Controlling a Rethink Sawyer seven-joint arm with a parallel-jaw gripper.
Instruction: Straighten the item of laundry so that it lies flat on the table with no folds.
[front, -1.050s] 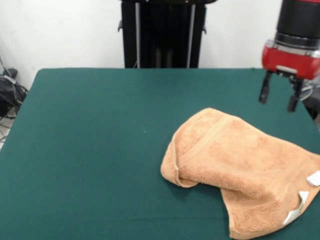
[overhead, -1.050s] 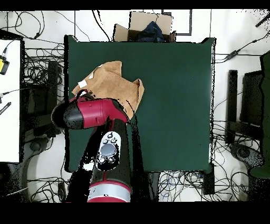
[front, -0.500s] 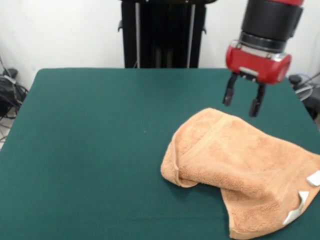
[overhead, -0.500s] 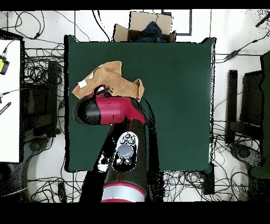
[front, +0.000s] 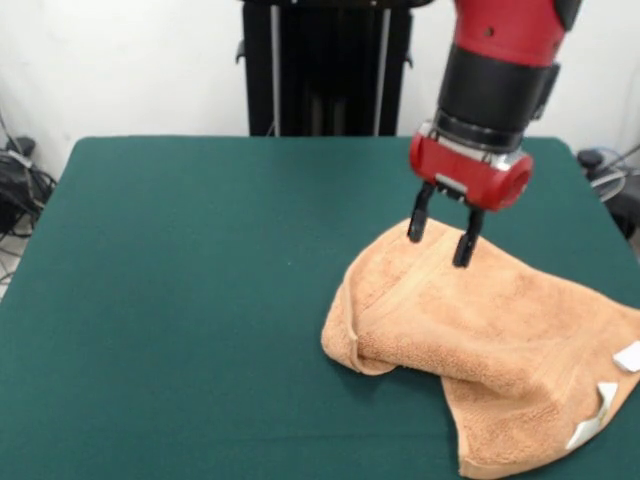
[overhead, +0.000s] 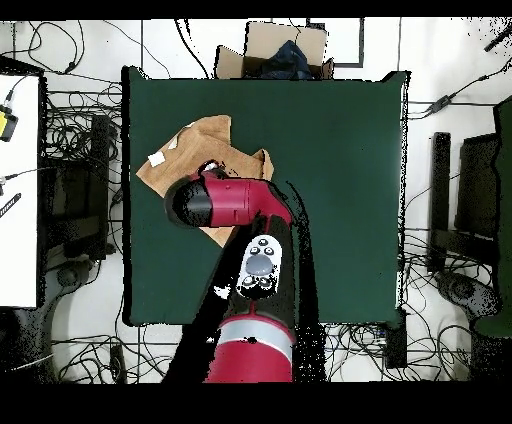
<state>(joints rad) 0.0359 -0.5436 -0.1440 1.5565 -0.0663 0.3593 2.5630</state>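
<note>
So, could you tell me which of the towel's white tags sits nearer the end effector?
The upper tag at the towel's right edge; the longer tag lies lower, farther from the end effector.

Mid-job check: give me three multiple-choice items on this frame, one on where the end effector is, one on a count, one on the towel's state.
1. The end effector is
A. above the far part of the light orange-tan terry-cloth towel
B. over bare table, away from the towel
C. off the table

2. White tags seen on the towel in the front view:
A. none
B. two
C. five

3. The towel on the dark green felt-topped table lies
A. flat and fully spread
B. rolled into a tube
C. folded over itself

Answers:
1 A: its open fingers point down at the towel's far edge.
2 B: two show at the towel's right end.
3 C: an upper layer overlaps a lower one, with a rounded fold at the left.
</note>
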